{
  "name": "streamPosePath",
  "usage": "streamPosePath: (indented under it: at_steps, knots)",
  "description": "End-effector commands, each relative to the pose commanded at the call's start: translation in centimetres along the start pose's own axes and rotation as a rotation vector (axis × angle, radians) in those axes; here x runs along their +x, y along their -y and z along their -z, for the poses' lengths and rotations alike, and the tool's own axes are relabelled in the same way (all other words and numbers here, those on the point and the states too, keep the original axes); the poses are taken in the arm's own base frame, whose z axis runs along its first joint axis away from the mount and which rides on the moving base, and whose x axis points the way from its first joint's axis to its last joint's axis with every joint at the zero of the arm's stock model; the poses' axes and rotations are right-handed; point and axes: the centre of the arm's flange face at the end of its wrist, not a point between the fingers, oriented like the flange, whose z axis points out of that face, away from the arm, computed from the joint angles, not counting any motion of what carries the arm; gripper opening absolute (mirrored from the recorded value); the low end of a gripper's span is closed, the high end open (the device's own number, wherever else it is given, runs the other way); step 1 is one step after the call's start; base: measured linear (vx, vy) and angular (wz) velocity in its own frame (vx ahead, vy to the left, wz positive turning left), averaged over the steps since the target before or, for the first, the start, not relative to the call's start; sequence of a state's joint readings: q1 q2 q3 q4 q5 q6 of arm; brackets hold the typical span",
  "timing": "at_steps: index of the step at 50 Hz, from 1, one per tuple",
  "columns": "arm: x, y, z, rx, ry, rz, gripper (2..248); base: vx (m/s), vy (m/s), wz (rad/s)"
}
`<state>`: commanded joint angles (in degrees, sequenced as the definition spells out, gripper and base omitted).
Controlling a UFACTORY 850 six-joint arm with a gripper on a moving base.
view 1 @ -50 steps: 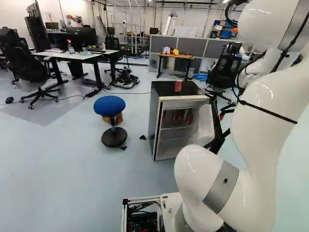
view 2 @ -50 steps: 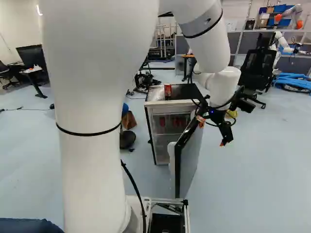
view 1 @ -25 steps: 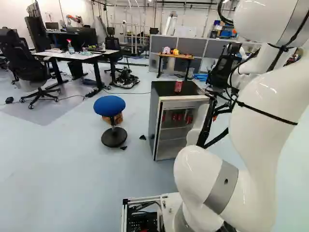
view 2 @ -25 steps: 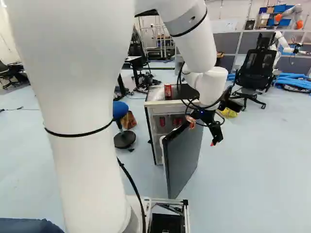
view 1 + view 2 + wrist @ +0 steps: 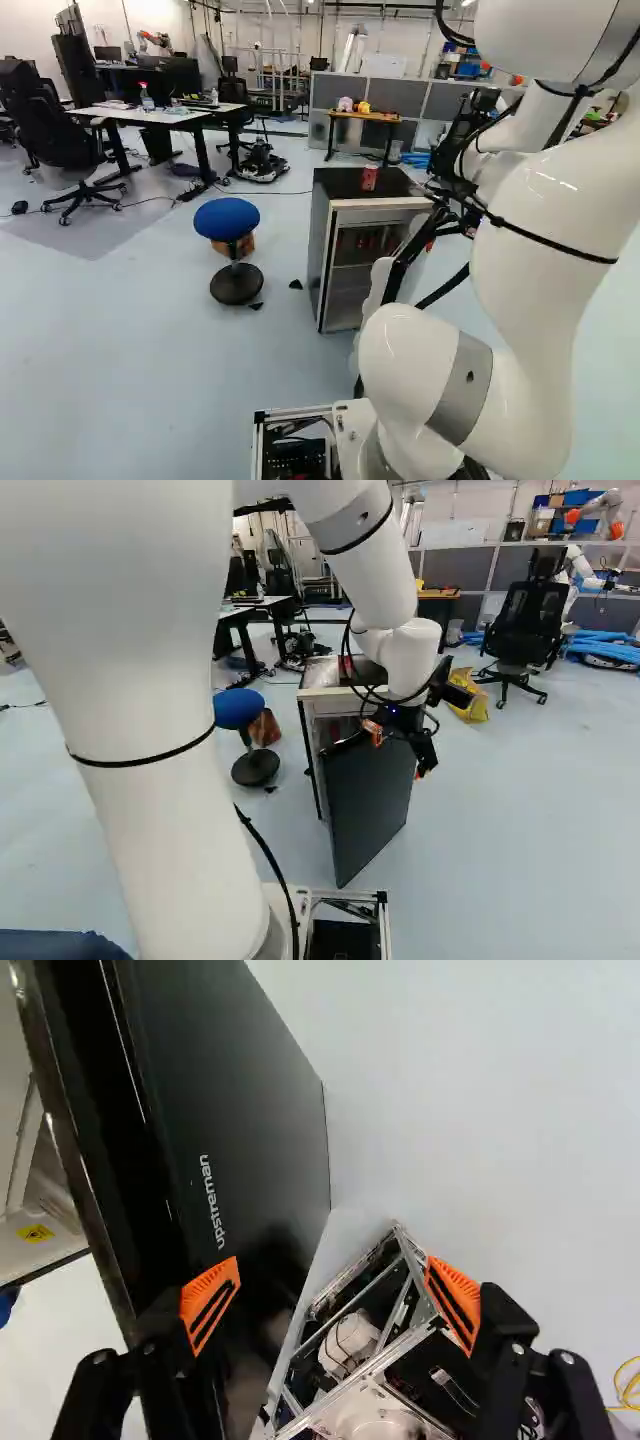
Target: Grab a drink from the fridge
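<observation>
Your gripper (image 5: 398, 751) has its fingers spread well apart, with nothing clamped between the ribbed, wedge-shaped orange pads (image 5: 211, 1303). In the wrist view one pad lies over the smooth, dark face of the fridge door (image 5: 368, 798), the other over the metal-framed base (image 5: 398, 1332); you cannot tell whether either finger touches the door. The flat, rectangular door stands swung out from the small fridge (image 5: 318, 250), a boxy cabinet with dark sides, a pale front rim and a glossy black top.

You have one red can (image 5: 369, 179), an upright cylinder, on that top. Behind the front opening, dim in the left base view, the small red shapes (image 5: 374, 240) are probably more drink cans on a shelf. Your glossy white arm (image 5: 545, 215), all rounded joints, partly hides the door there. Left of the fridge stands a stool (image 5: 227, 218) with a round, blue padded seat and black disc foot.
</observation>
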<state>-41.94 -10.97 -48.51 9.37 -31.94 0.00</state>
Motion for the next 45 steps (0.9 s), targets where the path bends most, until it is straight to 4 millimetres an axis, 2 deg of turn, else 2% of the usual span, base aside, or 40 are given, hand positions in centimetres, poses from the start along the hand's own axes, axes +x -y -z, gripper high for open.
streamPosePath:
  at_steps: [45]
  knots:
    - [-5.8, 6.4, -0.2, 0.013, 0.022, 0.167, 247, 0.000, 0.000, 0.000]
